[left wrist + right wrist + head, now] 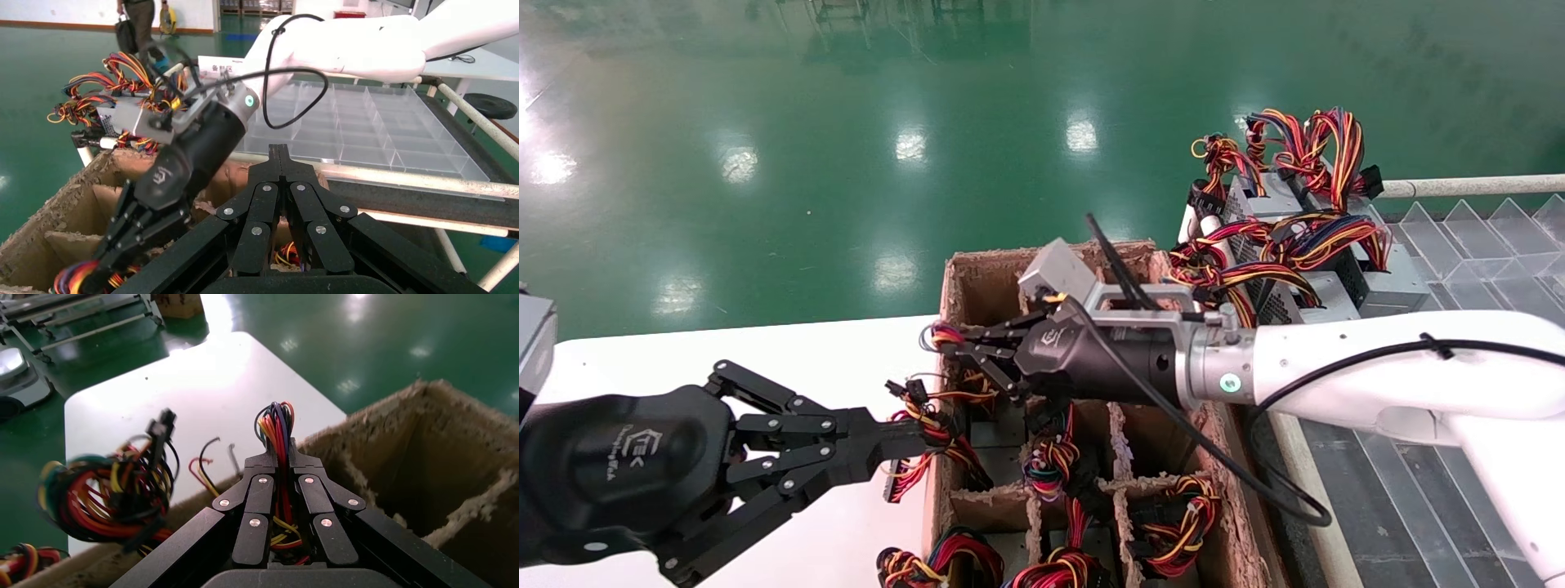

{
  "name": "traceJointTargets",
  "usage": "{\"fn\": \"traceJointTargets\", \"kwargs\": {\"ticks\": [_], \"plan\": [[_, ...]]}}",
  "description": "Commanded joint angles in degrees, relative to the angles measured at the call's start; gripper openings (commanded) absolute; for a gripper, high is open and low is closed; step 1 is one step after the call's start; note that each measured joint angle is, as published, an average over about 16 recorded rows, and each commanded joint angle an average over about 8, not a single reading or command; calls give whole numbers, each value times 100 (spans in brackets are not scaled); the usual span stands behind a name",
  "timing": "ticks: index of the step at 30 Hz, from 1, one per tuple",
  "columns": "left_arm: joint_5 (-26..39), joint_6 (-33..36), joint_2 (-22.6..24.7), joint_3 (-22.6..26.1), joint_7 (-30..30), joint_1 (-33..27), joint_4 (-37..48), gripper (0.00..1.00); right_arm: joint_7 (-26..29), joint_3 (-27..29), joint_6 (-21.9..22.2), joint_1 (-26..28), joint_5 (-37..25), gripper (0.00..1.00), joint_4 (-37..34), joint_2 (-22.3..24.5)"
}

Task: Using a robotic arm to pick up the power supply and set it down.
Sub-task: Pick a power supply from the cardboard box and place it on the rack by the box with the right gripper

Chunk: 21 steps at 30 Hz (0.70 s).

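A white counter [764, 351] stands on a glossy green floor [846, 122]. A brown cardboard box [956, 278] with ragged dividers rests at the counter's right edge, its cells holding bundles of red, yellow, orange and black wires [1181, 510]. One loose wire bundle [911, 469] spills over the box's left wall onto the counter. To the right of the box a rack of clear trays [1483, 237] runs alongside, and several power supplies [1336, 269] sit at its far end, near the box's far right corner.
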Motion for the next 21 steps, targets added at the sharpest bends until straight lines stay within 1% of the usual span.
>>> {"fn": "traceJointTargets", "kwargs": {"ticks": [1,12,21], "plan": [[0,0,0,0,0,0,0,0,-4,24,-23,14,34,0,43,27],[0,0,0,0,0,0,0,0,251,242,-149,289,266,0,568,345],[0,0,0,0,0,0,0,0,615,526,-240,633,442,0,1326,919]]}}
